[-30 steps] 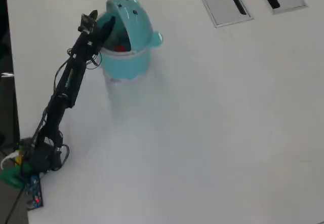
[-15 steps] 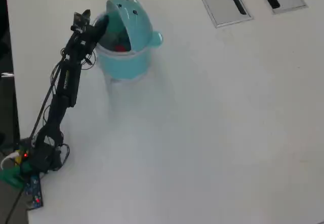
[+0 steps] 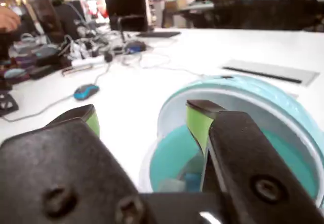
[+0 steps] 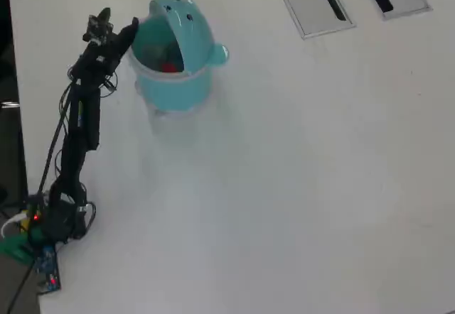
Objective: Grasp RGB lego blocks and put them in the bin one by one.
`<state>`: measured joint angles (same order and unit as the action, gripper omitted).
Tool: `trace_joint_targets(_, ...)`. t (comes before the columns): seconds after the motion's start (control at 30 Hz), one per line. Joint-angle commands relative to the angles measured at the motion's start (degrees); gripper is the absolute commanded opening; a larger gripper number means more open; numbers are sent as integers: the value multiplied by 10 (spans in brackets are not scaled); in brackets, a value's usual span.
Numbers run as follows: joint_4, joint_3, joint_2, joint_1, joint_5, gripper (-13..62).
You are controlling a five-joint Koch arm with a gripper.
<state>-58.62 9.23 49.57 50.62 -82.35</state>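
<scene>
1. The black two-jawed gripper with yellow-green pads (image 3: pixel 147 117) is seen spread wide and empty in the wrist view, one jaw over the bin's mouth and the other over bare table; in the overhead view the gripper (image 4: pixel 117 31) is held just beside the bin's left rim.
2. The teal round plastic bin with its hinged dome lid (image 4: pixel 174 62) is stood near the arm's reach, lid tipped back, presumably so that blocks can be dropped straight in.
3. A small red block (image 4: pixel 168 67) is seen inside the bin from overhead. A bluish patch (image 3: pixel 192 181) at the bottom may be the blue block, though the wrist picture is too blurred to be sure. The yellowish-green block cannot be made out.
4. No blocks are seen lying on the white table (image 4: pixel 298 186), so the task is judged nearly or wholly done.
5. Two grey slotted panels (image 4: pixel 313 1) are set into the table's far edge. Beyond, an office is shown: a blue computer mouse (image 3: pixel 87 90), tangled cables and dark monitors.
</scene>
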Motion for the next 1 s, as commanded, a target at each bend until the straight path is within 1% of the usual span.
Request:
trace_joint_targets(0.0,1,25,50,6,1,315)
trace_joint_targets(0.4,-10,25,91,-39,1,334)
trace_joint_targets(0.73,9,25,80,-70,22,342)
trace_joint_targets(0.97,13,23,71,-104,63,342)
